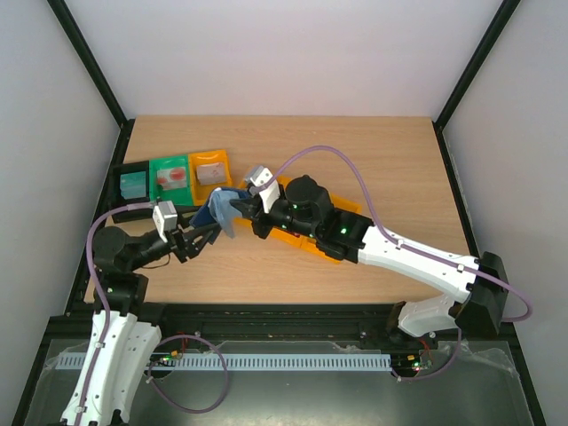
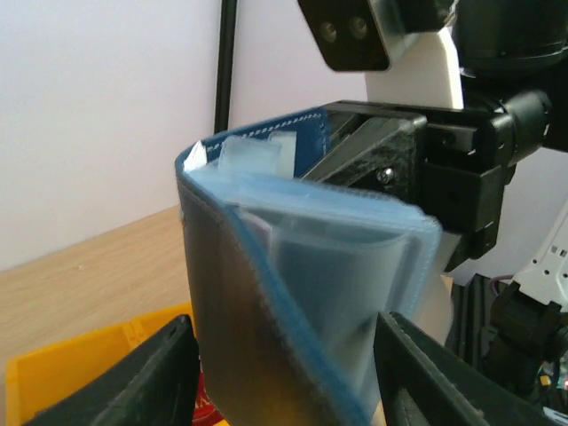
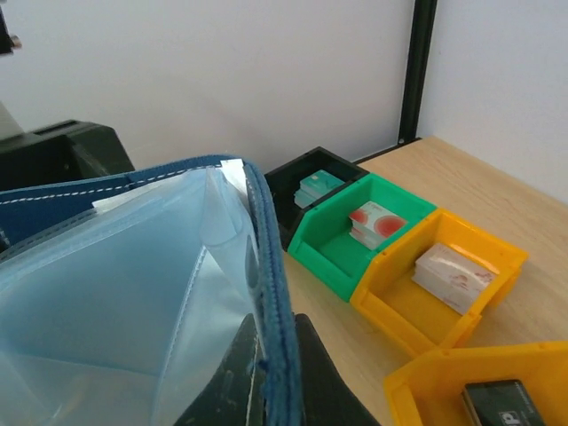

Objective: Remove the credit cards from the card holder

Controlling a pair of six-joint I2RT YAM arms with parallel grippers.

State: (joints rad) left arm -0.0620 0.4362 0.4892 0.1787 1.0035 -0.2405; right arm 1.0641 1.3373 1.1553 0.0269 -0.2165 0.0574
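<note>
The card holder [image 1: 218, 213], navy outside with pale blue clear pockets, hangs unfolded above the table between the two arms. My right gripper [image 1: 238, 209] is shut on its navy stitched edge [image 3: 271, 293], with both fingers pressed against the fabric in the right wrist view [image 3: 275, 364]. My left gripper [image 1: 202, 237] is open. In the left wrist view the card holder [image 2: 240, 293] stands between its spread fingers [image 2: 169, 377]. Credit cards lie in the bins: teal ones [image 3: 319, 186], white ones with red print [image 3: 377, 222] and pale ones [image 3: 453, 275]. Whether any card sits in the pockets I cannot tell.
A black bin [image 1: 133, 182], a green bin [image 1: 169, 176] and an orange bin [image 1: 213, 169] stand in a row at the back left. An orange tray [image 1: 321, 246] lies under the right arm, with a dark card [image 3: 501, 404] in one compartment. Black frame posts stand at the corners.
</note>
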